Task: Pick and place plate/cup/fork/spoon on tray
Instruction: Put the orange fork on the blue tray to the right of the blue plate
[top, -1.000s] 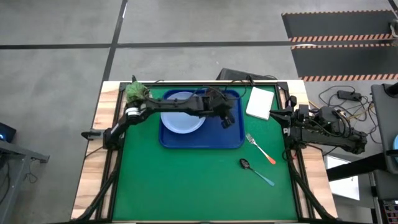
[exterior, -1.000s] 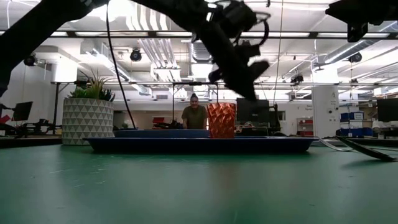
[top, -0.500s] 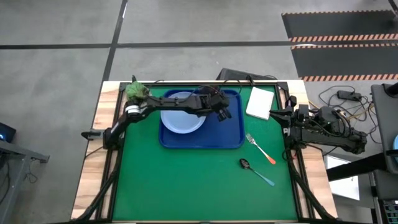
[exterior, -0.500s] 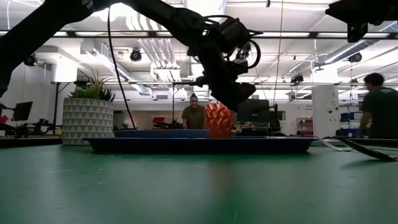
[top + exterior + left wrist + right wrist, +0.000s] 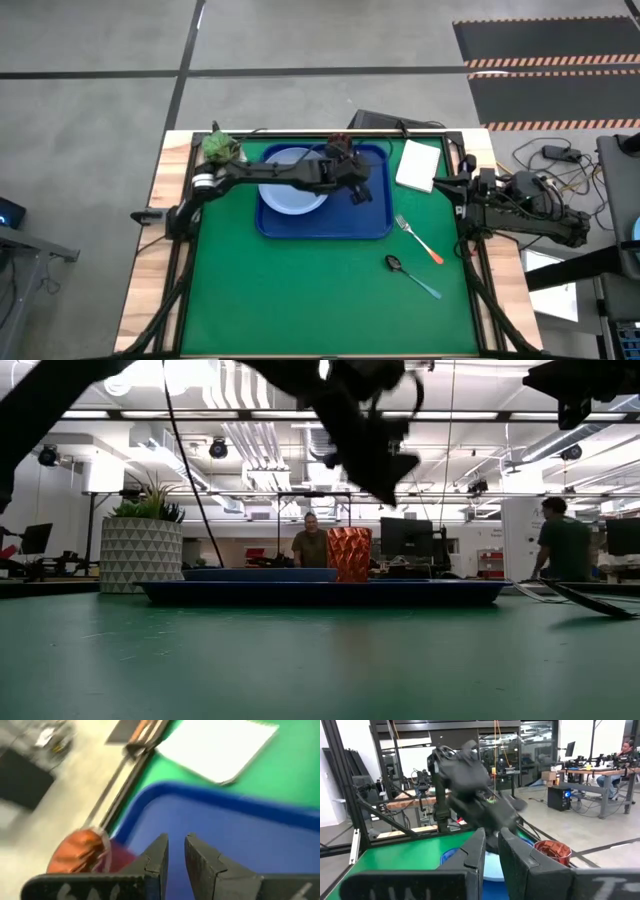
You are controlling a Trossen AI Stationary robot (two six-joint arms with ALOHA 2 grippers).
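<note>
faceted red-orange cup on tray | round plate

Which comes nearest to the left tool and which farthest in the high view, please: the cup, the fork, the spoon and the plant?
Measured from the left tool, above the tray:
1. Cup, at the tray's far edge, just behind the tool.
2. Fork, on the mat off the tray's right side.
3. Spoon, on the mat, nearer the front than the fork.
4. Plant, at the table's far left corner.
</note>
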